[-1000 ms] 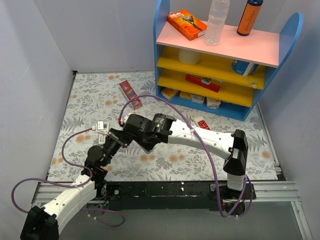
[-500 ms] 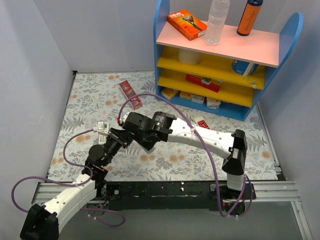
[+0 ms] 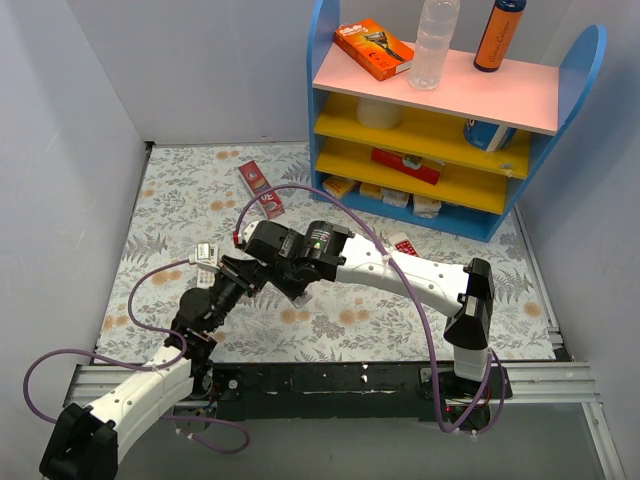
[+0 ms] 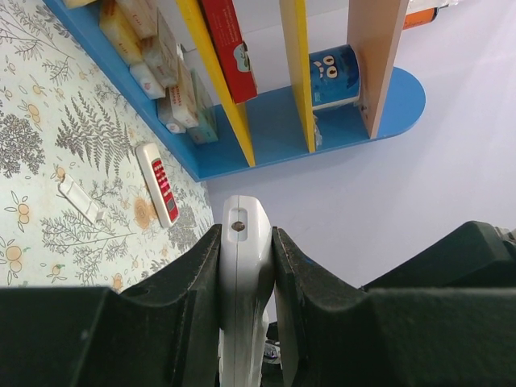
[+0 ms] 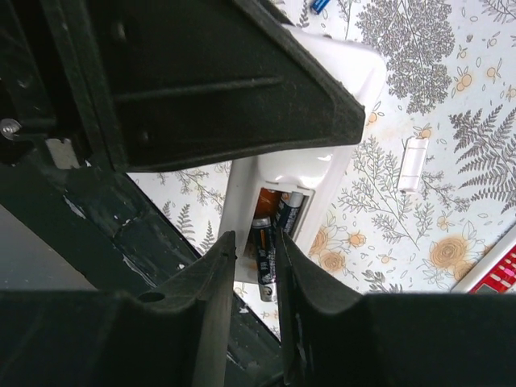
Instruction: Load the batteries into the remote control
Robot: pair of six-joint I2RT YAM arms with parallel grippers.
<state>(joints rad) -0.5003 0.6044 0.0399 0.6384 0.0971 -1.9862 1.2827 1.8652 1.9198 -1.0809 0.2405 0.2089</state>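
Floral mat (image 3: 180, 190) on the table, grey walls, blue shelf (image 3: 322, 90) at back right. Left gripper (image 4: 246, 235) clamps the remote (image 4: 242, 282) edgewise over the mat's near left. Right gripper (image 5: 256, 246) stands slightly parted about a battery (image 5: 264, 260) at the remote's open compartment; contact unclear. Since a second ago, the right wrist has edged slightly backward.

A lab test cell: plain partition walls (image 3: 80, 150) around a floral tabletop (image 3: 180, 200).
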